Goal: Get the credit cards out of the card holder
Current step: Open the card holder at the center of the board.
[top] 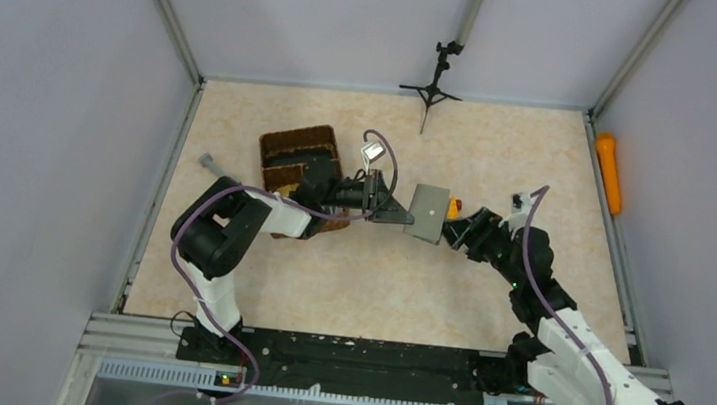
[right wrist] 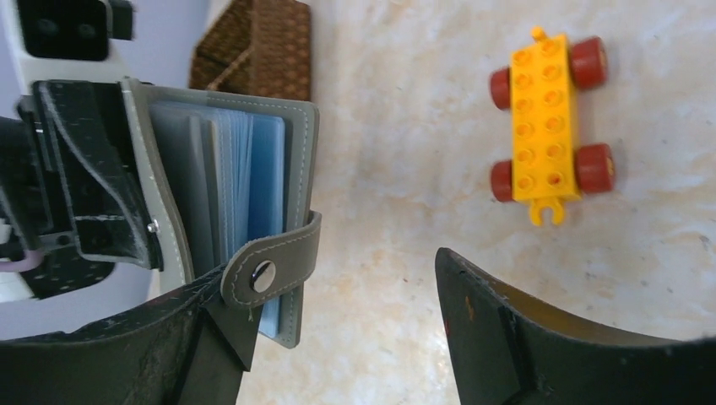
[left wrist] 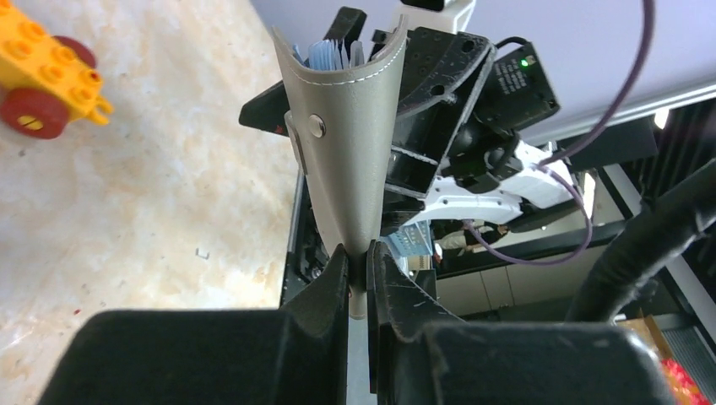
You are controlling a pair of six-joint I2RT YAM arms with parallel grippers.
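Note:
The grey card holder (top: 427,213) is held off the table, partly open. My left gripper (top: 402,212) is shut on one edge of its cover (left wrist: 355,143); the jaws pinch the grey flap (left wrist: 359,253). Pale blue pocket leaves (right wrist: 245,169) fan out inside it, and I cannot tell the credit cards apart from them. My right gripper (right wrist: 338,304) is open at the holder's other side. The snap strap (right wrist: 262,274) lies against its left finger (right wrist: 127,346), while its right finger (right wrist: 540,337) is free. The right gripper also shows in the top view (top: 450,234).
A yellow toy brick with red wheels (right wrist: 549,118) lies on the table just beyond the holder (top: 454,205). The brown wicker basket (top: 302,172) stands behind the left arm. A small tripod (top: 432,90) stands at the back wall, and an orange cylinder (top: 609,174) lies by the right wall.

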